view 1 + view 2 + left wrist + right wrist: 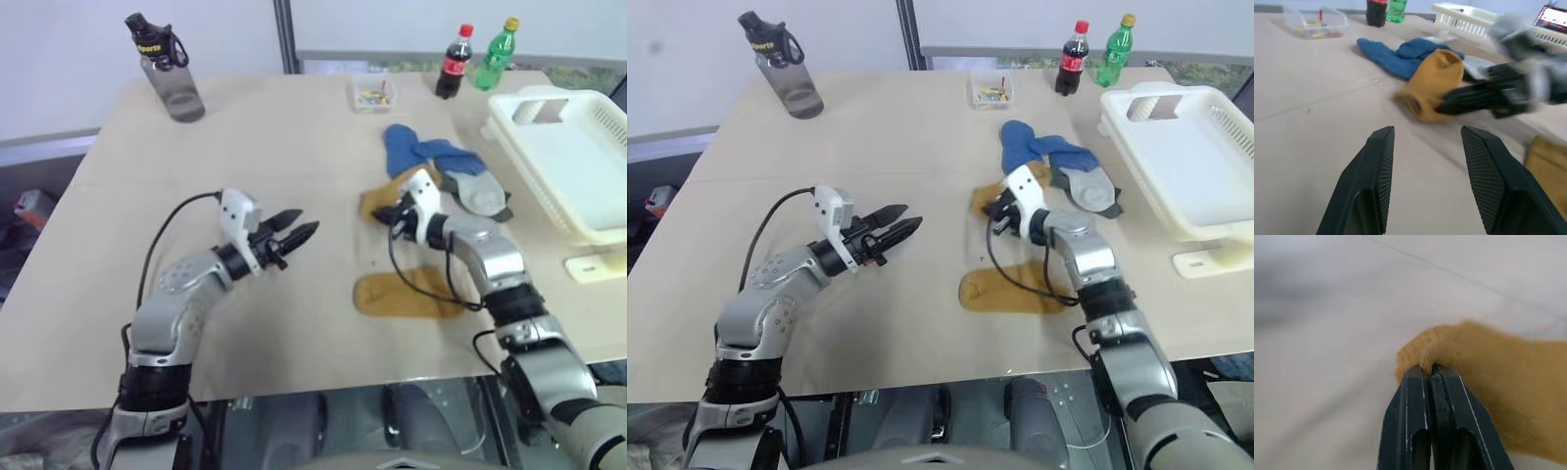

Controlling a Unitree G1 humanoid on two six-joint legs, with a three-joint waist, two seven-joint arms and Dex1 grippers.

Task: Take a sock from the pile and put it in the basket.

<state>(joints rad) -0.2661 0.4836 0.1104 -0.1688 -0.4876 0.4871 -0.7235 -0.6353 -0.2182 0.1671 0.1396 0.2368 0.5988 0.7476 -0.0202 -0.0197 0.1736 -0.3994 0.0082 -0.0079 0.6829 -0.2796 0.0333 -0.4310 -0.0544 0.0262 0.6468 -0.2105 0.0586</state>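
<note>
mustard sock [1488,382], blue sock [416,152], white basket [588,186]

Grey water bottle [168,67], clear box [372,93], cola bottle [454,62], green bottle [497,54] along table [274,147] far edge.

Two mustard socks [407,294], two blue socks [421,154], seemingly one grey sock [478,190], two soda bottles [454,62], one water bottle [168,70], one clear box [372,94], one basket [568,166].

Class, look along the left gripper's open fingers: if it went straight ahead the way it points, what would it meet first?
Most likely the mustard-yellow sock pinched by the right gripper, which lies straight ahead of the left gripper. Bare table lies between; depth is hard to judge.
</note>
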